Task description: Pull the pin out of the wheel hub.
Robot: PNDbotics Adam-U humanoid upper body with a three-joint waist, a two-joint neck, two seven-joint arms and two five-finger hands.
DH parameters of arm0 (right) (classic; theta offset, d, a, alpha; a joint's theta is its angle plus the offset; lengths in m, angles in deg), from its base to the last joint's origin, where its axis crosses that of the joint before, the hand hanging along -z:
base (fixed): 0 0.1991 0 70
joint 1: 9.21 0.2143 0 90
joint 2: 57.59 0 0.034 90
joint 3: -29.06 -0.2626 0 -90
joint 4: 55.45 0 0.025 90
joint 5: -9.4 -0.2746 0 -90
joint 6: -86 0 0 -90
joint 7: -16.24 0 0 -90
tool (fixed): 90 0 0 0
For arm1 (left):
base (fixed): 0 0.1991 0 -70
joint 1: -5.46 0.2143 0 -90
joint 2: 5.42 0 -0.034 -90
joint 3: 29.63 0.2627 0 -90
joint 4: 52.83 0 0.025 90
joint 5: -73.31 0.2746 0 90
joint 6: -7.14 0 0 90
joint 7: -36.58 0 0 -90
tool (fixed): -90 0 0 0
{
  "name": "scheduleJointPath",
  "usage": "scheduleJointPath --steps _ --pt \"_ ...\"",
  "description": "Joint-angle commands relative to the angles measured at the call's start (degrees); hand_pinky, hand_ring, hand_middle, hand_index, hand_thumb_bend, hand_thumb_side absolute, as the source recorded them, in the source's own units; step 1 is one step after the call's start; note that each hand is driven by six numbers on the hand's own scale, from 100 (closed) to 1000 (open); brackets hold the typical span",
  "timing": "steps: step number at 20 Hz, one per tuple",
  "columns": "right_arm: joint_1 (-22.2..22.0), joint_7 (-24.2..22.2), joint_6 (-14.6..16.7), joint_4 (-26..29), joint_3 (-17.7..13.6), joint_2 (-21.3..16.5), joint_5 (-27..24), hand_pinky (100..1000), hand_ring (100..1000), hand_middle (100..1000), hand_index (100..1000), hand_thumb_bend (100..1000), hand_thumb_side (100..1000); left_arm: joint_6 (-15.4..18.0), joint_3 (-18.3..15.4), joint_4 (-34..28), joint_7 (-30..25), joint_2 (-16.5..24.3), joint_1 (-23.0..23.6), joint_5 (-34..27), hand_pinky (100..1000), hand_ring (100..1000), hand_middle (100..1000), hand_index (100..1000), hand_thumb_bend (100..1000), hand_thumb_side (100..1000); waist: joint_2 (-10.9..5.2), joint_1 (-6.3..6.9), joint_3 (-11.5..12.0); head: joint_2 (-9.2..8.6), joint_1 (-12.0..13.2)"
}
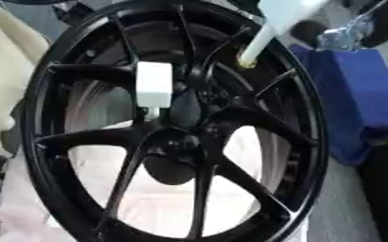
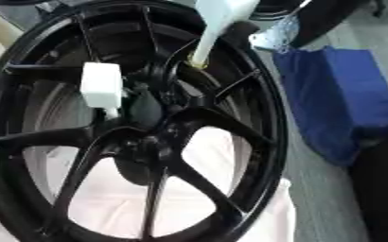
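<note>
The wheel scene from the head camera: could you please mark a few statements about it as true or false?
1. The wheel is black with spokes. True.
2. A white block-shaped piece sits near the hub. True.
3. The white block-shaped piece lies on the blue cloth. False: it is at the spokes beside the hub; the blue cloth lies to the wheel's right.
4. A white tapered piece comes down from the top, its yellowish tip near the spokes. True.
5. The wheel's rim is silver. False: the rim is black.
6. A hand is clearly curled round the white block-shaped piece. False: no hand can be made out there.
</note>
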Motion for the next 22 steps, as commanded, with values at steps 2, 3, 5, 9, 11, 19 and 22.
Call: scheduleJointPath --steps 2,3,5,9,11,19,22 --pt "-3.89 3.82 1.64 -5.14 -6.95 -4.82 -2.98 706 516 160 313 100 100 0.16 -1.10 -1.15 0.67 0.35 0.17 0.52 961 565 575 763 172 762 -1.68 1.07 -1.05 -0.77 1.76" --pt "-5.28 4.68 2.13 -6.53 -8.34 -5.17 -2.98 707 517 163 316 100 100 0.19 -1.19 -1.15 0.76 0.26 0.24 0.57 961 566 575 763 171 761 -1.65 1.40 -1.42 -0.89 2.09" --pt "-7.92 6.31 2.95 -9.13 -10.99 -5.41 -2.61 707 517 165 317 100 100 0.24 -1.41 -1.15 0.96 0.11 0.40 0.68 961 567 574 763 171 760 -1.60 1.99 -2.13 -1.08 2.66" --pt "-13.27 9.60 4.31 -14.10 -16.34 -4.68 -1.58 709 517 173 326 100 100 0.43 -1.83 -1.15 1.43 -0.13 0.64 0.78 961 568 574 763 172 759 -1.40 2.94 -3.54 -1.40 3.93" --pt "-15.97 11.26 4.67 -15.90 -19.04 -3.50 -0.31 709 519 181 335 100 100 0.42 -2.01 -1.15 1.64 -0.24 0.73 0.94 961 567 573 763 172 758 -1.26 3.34 -4.16 -1.57 4.53" --pt "-27.04 18.07 2.47 -16.86 -30.01 4.30 6.37 756 622 417 544 100 100 0.45 -2.11 -1.15 1.99 -0.61 0.50 1.05 961 567 573 763 172 758 -0.77 4.21 -4.86 -2.31 5.43" --pt "-31.35 20.72 0.46 -15.69 -31.87 7.17 9.02 822 767 698 770 230 100 0.48 -1.97 -1.15 1.88 -0.65 0.28 0.96 961 567 573 763 172 757 -0.71 4.41 -4.55 -2.50 5.21"
